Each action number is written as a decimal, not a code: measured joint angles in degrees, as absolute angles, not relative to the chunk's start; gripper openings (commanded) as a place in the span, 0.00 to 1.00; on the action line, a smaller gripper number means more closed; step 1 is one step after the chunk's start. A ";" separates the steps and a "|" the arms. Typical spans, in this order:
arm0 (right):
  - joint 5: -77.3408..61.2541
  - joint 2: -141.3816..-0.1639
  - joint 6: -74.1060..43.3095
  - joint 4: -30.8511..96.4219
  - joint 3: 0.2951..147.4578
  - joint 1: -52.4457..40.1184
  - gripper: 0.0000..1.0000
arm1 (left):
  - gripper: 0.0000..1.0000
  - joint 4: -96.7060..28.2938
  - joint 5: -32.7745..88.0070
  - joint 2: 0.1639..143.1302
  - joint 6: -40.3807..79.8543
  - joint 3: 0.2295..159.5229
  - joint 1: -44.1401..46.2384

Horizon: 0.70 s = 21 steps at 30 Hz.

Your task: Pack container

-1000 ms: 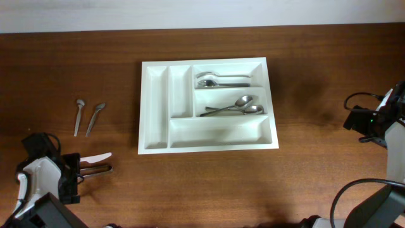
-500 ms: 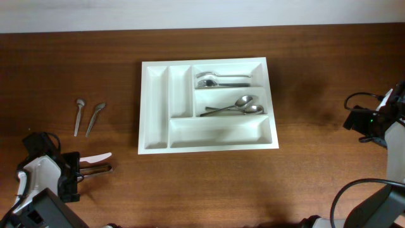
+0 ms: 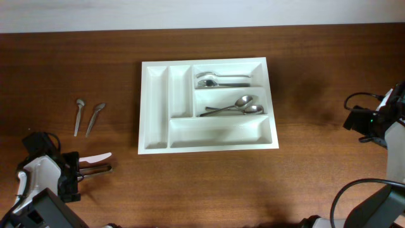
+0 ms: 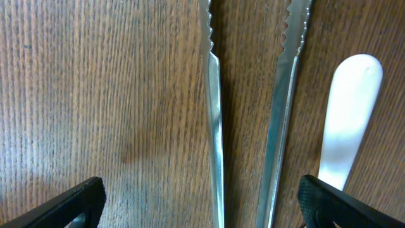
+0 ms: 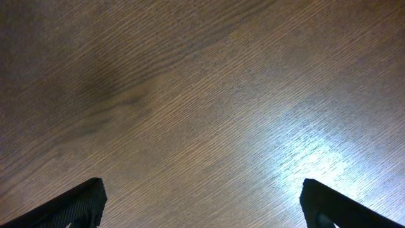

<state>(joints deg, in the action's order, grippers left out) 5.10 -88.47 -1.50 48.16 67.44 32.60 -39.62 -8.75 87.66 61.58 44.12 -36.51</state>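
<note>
Brown wooden worktop [image 3: 316, 63] took up most of the view, with lots of bare wood right of the container [image 3: 155, 104]. That white tray sat around the middle, its far rim near the worktop's back edge. The bottom long slot and both narrow slots had room; forks [image 3: 218, 80] lay in the top slot, spoons [image 3: 237, 107] in the middle one. Left pincer [image 4: 202, 206] was spread wide, holding nothing, low over two serrated metal strips [image 4: 285, 114] beside a white flat piece [image 4: 348, 114]. Right pincer [image 5: 202, 202] was wide open too, over bare wood. Two loose spoons [image 3: 87, 117] lay well left of the container.
</note>
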 measured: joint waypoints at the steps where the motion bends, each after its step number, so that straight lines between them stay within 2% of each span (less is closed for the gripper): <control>1: 5.10 -88.47 -1.45 48.14 67.42 32.60 0.99 | 0.99 -39.75 -8.75 87.66 61.89 44.14 -36.51; 21: 5.10 -88.47 -1.48 48.14 67.42 32.60 0.99 | 0.99 -39.86 -8.73 87.66 64.12 44.12 -36.51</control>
